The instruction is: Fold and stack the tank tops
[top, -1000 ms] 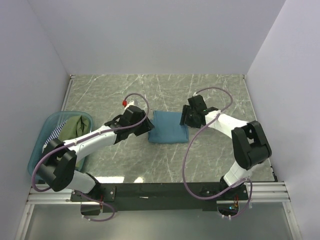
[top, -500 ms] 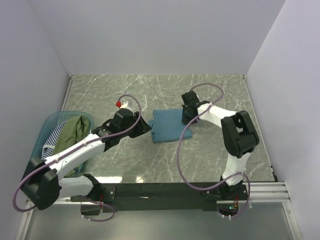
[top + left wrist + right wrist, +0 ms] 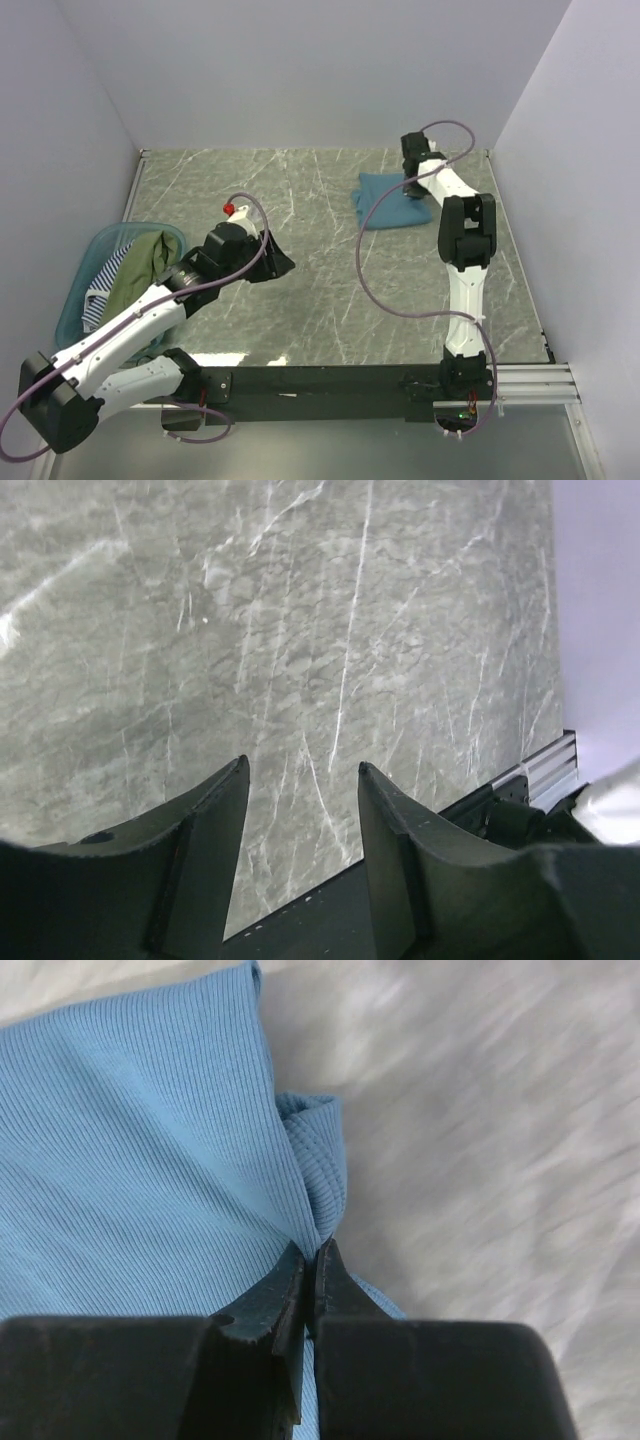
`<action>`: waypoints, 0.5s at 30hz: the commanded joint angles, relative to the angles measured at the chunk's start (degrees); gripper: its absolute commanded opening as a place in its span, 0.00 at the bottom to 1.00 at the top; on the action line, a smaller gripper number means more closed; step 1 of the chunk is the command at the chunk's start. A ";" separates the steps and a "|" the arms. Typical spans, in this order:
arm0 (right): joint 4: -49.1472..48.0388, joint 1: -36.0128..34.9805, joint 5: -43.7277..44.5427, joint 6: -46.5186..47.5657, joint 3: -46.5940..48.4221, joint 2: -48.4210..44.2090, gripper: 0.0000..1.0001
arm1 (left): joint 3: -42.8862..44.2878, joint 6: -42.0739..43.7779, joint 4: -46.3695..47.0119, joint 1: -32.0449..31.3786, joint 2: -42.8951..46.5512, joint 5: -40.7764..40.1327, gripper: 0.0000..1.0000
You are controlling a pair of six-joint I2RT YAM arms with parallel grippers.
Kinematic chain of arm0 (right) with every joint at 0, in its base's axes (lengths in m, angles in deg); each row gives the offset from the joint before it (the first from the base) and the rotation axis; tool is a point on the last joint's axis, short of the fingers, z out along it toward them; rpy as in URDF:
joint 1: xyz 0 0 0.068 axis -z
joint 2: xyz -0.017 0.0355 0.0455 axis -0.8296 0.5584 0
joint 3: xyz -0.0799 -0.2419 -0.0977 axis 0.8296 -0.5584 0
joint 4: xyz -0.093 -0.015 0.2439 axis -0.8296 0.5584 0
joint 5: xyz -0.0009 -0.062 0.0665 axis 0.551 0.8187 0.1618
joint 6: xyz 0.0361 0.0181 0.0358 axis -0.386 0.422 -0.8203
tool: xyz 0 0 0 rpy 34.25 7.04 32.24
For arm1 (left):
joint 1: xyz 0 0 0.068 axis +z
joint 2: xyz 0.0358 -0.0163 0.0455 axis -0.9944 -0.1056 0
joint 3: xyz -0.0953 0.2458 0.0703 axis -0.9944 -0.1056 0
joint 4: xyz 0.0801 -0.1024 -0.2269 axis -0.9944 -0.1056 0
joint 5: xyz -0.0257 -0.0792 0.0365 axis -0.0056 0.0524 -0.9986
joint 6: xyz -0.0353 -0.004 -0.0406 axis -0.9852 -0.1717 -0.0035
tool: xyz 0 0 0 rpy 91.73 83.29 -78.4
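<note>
The folded teal-blue tank top [image 3: 385, 201] lies at the far right of the table, its ribbed cloth [image 3: 140, 1160] covering the left part of the right wrist view. My right gripper [image 3: 412, 186] [image 3: 312, 1250] is shut on its edge, a pinch of cloth between the tips. The olive-green tank top [image 3: 140, 270] and the striped tank top [image 3: 105, 282] lie bunched in the tub at the left. My left gripper [image 3: 275, 262] [image 3: 300, 770] is open over bare table left of centre, nothing between its fingers.
A translucent teal tub [image 3: 88, 260] stands at the table's left edge. White walls close in the back and both sides. The black base rail [image 3: 400, 880] runs along the near edge. Purple cables loop over both arms.
My right gripper closed on the teal-blue tank top and dragged it from the table's centre to the far right. My left arm drew back toward the left and near side.
</note>
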 commanded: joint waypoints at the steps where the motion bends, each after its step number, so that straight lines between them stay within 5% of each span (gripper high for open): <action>1: 4.55 3.19 8.27 5.54 12.83 5.38 0.00 | -0.74 4.26 -0.62 -0.02 2.56 1.02 0.54; 7: -1.23 6.71 14.69 11.95 22.10 10.85 0.00 | -2.32 6.47 -0.62 2.00 1.95 4.26 0.54; 15: -13.89 9.70 21.11 21.71 20.44 11.47 0.00 | -3.20 6.21 2.19 3.59 0.72 8.57 0.54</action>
